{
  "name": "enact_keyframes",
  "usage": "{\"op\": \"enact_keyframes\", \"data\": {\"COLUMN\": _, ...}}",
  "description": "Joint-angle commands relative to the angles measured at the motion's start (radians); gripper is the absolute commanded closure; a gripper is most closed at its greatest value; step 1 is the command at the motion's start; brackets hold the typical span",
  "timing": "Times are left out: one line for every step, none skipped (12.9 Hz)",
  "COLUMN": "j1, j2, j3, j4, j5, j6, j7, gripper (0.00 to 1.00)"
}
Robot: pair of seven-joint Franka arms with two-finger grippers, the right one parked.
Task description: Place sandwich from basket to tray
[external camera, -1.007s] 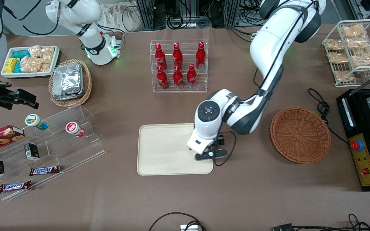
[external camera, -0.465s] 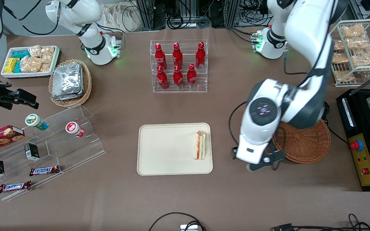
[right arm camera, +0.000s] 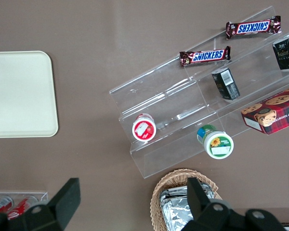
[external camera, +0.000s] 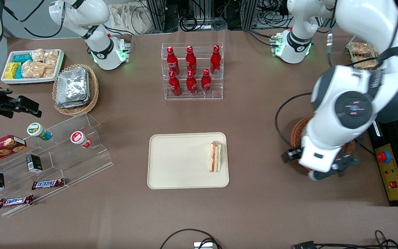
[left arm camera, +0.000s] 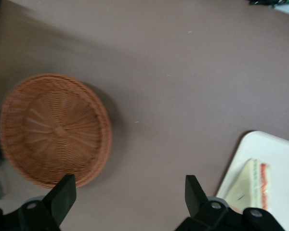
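The sandwich (external camera: 215, 156) lies on the cream tray (external camera: 178, 162), close to the tray's edge on the working arm's side, its red and green filling stripes showing. Nothing is touching it. My gripper (external camera: 329, 170) is moving high over the table, above the near rim of the reddish-brown basket (external camera: 297, 129), which the arm mostly covers in the front view. The left wrist view shows the gripper (left arm camera: 129, 197) open, with only bare table between its fingers (left arm camera: 62, 195). The same view shows the basket (left arm camera: 53, 127) with nothing in it, and the sandwich (left arm camera: 253, 185) on the tray (left arm camera: 284, 159).
A clear rack of red bottles (external camera: 192, 71) stands farther from the camera than the tray. A black appliance with a red button (external camera: 389, 169) sits beside the basket at the working arm's end. Acrylic steps with snacks (external camera: 64, 148) lie toward the parked arm's end.
The gripper let go of the sandwich on the tray, rose and swung away toward the working arm's end, and is still moving over the basket. The sandwich stays where it was set.
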Motion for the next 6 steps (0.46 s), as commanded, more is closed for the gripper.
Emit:
{"op": "enact_keyframes", "data": {"j1": 0.058, "j2": -0.073, "j3": -0.006, "j4": -0.012, "j5": -0.022, "j6": -0.079, "j7": 0.107, "gripper": 0.0}}
{"op": "enact_keyframes", "data": {"j1": 0.073, "j2": -0.116, "j3": -0.006, "j4": -0.038, "j5": -0.032, "j6": -0.087, "j7": 0.156, "gripper": 0.0}}
{"op": "enact_keyframes", "data": {"j1": 0.098, "j2": -0.169, "j3": -0.004, "j4": -0.087, "j5": -0.06, "j6": -0.09, "j7": 0.201, "gripper": 0.0}}
{"op": "enact_keyframes", "data": {"j1": 0.128, "j2": -0.223, "j3": -0.003, "j4": -0.134, "j5": -0.089, "j6": -0.098, "j7": 0.233, "gripper": 0.0}}
{"op": "enact_keyframes", "data": {"j1": 0.15, "j2": -0.277, "j3": -0.003, "j4": -0.179, "j5": -0.098, "j6": -0.108, "j7": 0.277, "gripper": 0.0}}
{"op": "enact_keyframes", "data": {"j1": 0.173, "j2": -0.318, "j3": -0.003, "j4": -0.205, "j5": -0.118, "j6": -0.118, "j7": 0.342, "gripper": 0.0}}
